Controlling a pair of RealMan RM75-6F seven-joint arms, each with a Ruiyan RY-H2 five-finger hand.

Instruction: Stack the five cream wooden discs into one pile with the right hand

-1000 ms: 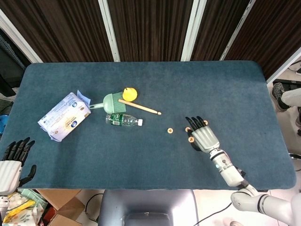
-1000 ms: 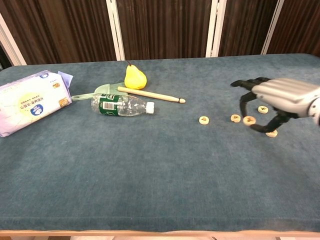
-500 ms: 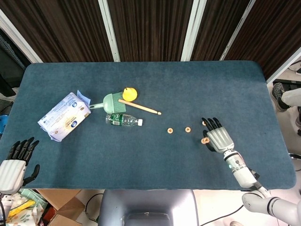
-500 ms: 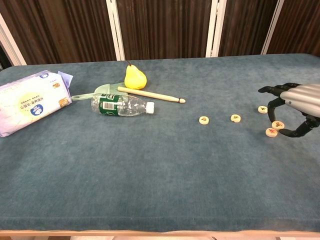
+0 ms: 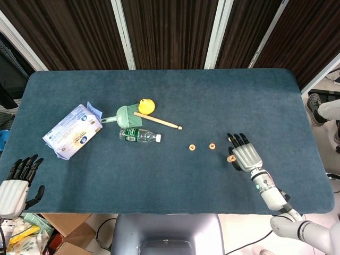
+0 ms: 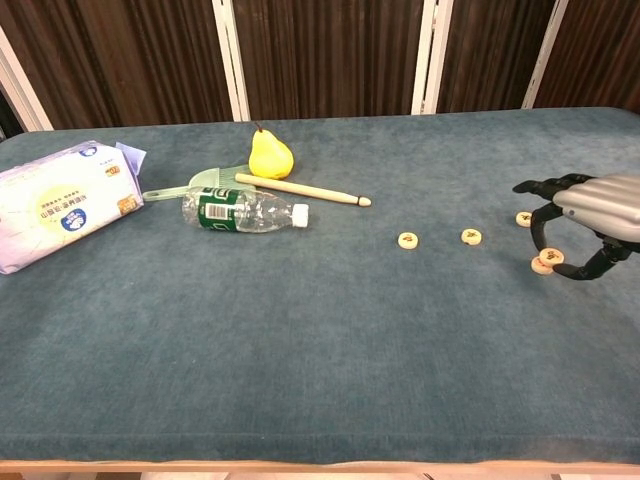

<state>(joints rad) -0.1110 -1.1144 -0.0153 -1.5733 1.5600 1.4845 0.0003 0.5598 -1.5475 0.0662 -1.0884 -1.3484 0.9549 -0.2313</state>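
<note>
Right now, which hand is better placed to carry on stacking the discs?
Right. The right hand hovers over a disc pair, with loose discs close by. The left hand sits off the table's near left corner.

Open blue felt worktop (image 6: 300,340) lies between the clear plastic bottle (image 6: 240,211) and the nearest cream wooden disc (image 6: 407,240), unobstructed.

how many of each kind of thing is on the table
cream discs: 5, two seemingly piled under the right hand
pear: 1
plastic bottle: 1
wooden stick: 1
green brush: 1
tissue pack: 1
total: 10
</note>
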